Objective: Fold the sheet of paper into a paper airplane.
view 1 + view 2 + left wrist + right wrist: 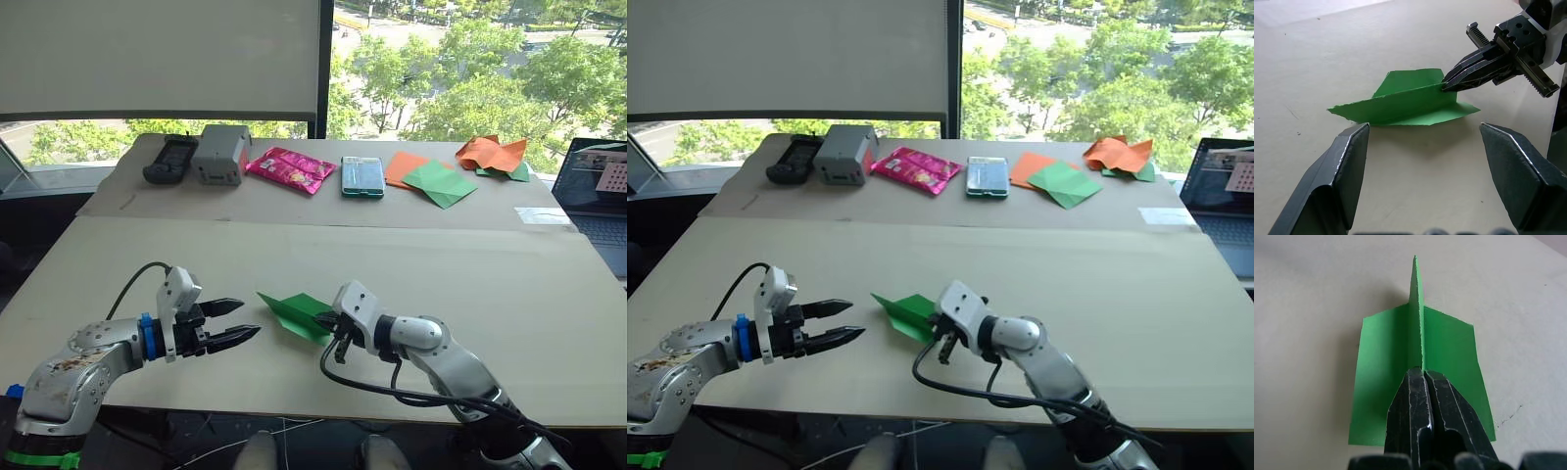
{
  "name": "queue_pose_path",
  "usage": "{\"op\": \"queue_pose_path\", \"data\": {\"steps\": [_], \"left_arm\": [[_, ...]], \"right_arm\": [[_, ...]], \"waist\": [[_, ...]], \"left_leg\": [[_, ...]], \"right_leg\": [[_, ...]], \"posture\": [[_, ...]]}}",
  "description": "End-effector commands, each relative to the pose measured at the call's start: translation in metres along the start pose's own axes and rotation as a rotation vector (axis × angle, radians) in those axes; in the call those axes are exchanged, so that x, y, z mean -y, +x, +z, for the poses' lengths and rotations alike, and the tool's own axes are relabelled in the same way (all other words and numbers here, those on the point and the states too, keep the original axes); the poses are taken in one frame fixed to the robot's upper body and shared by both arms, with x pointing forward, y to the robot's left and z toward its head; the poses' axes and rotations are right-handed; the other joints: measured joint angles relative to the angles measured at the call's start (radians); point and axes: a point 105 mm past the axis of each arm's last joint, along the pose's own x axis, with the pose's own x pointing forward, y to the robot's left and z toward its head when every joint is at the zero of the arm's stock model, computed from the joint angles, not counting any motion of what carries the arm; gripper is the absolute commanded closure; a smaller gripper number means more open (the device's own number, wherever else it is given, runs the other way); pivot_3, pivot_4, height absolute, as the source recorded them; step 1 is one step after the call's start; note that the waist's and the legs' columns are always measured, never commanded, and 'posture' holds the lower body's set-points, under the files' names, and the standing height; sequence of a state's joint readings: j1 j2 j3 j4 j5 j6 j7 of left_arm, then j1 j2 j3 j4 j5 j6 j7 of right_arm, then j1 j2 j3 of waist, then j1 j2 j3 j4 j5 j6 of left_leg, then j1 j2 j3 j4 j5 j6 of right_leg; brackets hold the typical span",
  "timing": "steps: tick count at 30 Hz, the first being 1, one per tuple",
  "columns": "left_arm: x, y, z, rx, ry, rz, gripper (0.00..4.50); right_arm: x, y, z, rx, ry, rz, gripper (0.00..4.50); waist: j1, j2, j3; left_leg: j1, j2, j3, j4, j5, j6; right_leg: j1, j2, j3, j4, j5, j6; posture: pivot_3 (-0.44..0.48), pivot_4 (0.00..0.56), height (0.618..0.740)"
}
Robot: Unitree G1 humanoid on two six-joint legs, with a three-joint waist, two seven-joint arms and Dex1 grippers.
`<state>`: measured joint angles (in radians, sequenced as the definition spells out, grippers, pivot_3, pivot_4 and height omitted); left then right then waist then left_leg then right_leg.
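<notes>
The bright green sheet of paper stands folded as a paper airplane (294, 311), a small pointed wedge with its wings spread on the beige table (509, 294) and its nose toward my left. My right gripper (330, 320) is shut on the upright centre fold at the tail, and the right wrist view shows the pinch (1423, 372) on the paper airplane (1449, 347). My left gripper (251, 317) hovers open just left of the nose, apart from it. Its two fingers (1347, 161) frame the paper airplane (1410, 105) with nothing between them.
On the raised back table lie a black remote (170, 159), a grey box (219, 154), a pink packet (290, 168), a teal case (362, 176), flat orange and darker green squares (436, 181) and crumpled orange paper (492, 153). A laptop (600, 191) sits far right.
</notes>
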<state>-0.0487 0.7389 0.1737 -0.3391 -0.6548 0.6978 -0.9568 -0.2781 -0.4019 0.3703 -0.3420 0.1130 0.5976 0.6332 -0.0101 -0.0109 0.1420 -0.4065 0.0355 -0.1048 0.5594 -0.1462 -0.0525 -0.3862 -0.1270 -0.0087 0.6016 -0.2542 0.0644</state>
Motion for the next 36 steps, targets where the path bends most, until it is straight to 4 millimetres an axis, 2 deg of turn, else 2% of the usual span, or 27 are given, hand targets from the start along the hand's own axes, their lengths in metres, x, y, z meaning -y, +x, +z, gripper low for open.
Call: {"op": "queue_pose_path", "data": {"steps": [1,4,7,10,11,14,21,30,32,36], "left_arm": [[0.007,0.005,0.015,0.048,0.038,-0.031,0.68],[0.01,0.01,0.022,0.061,0.078,-0.032,0.68],[0.018,0.016,0.034,0.079,0.127,-0.055,0.68],[0.022,0.018,0.034,0.054,0.17,-0.071,0.68],[0.023,0.019,0.033,0.046,0.187,-0.071,0.68],[0.02,0.022,0.034,0.043,0.236,-0.055,0.68],[0.029,0.027,0.029,-0.006,0.325,-0.131,0.68],[0.033,0.028,0.029,-0.008,0.325,-0.156,0.68],[0.033,0.027,0.032,-0.008,0.324,-0.154,0.68],[0.032,0.027,0.034,-0.007,0.322,-0.148,0.68]], "right_arm": [[0.024,-0.018,0.028,0.11,0.055,-0.153,4.49],[0.05,-0.036,0.03,0.134,0.143,-0.342,4.49],[0.083,-0.072,0.019,0.097,0.205,-0.596,4.49],[0.112,-0.11,0.0,0.006,0.282,-0.843,4.49],[0.118,-0.122,-0.009,-0.032,0.312,-0.908,4.49],[0.125,-0.14,-0.024,-0.106,0.36,-0.993,4.49],[0.128,-0.158,-0.052,-0.246,0.386,-1.052,4.49],[0.13,-0.16,-0.06,-0.27,0.4,-1.054,4.49],[0.13,-0.16,-0.059,-0.257,0.402,-1.05,3.87],[0.131,-0.16,-0.042,-0.177,0.384,-1.037,2.51]], "waist": [[0.001,0.0,0.0],[0.0,-0.001,0.0],[0.006,-0.001,0.0],[0.01,0.0,-0.001],[0.01,0.0,-0.001],[0.01,0.001,-0.001],[-0.004,0.002,-0.001],[-0.004,0.003,-0.001],[-0.004,0.002,-0.001],[-0.003,0.003,-0.001]], "left_leg": [[0.0,0.0,0.0,0.001,0.0,0.0],[0.001,0.0,0.0,0.001,0.0,0.0],[0.0,0.0,0.0,0.001,0.0,0.0],[0.0,0.0,0.0,0.002,0.0,0.0],[0.0,-0.001,0.0,0.002,0.0,0.0],[0.0,0.0,0.0,0.003,0.0,0.0],[0.0,0.0,0.0,0.003,0.0,0.0],[0.0,-0.001,0.0,0.003,0.001,0.001],[0.0,0.0,0.0,0.003,0.001,0.001],[0.0,-0.001,0.0,0.003,0.001,0.001]], "right_leg": [[0.0,0.0,0.0,0.001,0.0,0.0],[0.0,0.0,0.0,0.003,0.0,0.0],[0.0,0.0,0.0,0.004,0.0,0.0],[0.0,0.0,0.0,0.004,0.0,0.0],[0.0,0.0,0.001,0.005,0.0,0.0],[-0.001,0.0,0.001,0.006,0.0,0.0],[-0.001,0.0,0.001,0.006,0.0,-0.001],[0.0,0.0,0.001,0.005,0.0,-0.001],[0.0,0.0,0.001,0.005,0.0,-0.001],[0.0,0.0,0.001,0.005,0.0,-0.001]], "posture": [[0.0,0.15,0.72],[0.0,0.15,0.72],[0.0,0.15,0.72],[0.0,0.15,0.72],[0.0,0.15,0.72],[0.0,0.15,0.72],[0.0,0.15,0.72],[0.0,0.15,0.72],[0.0,0.15,0.72],[0.0,0.15,0.72]]}}
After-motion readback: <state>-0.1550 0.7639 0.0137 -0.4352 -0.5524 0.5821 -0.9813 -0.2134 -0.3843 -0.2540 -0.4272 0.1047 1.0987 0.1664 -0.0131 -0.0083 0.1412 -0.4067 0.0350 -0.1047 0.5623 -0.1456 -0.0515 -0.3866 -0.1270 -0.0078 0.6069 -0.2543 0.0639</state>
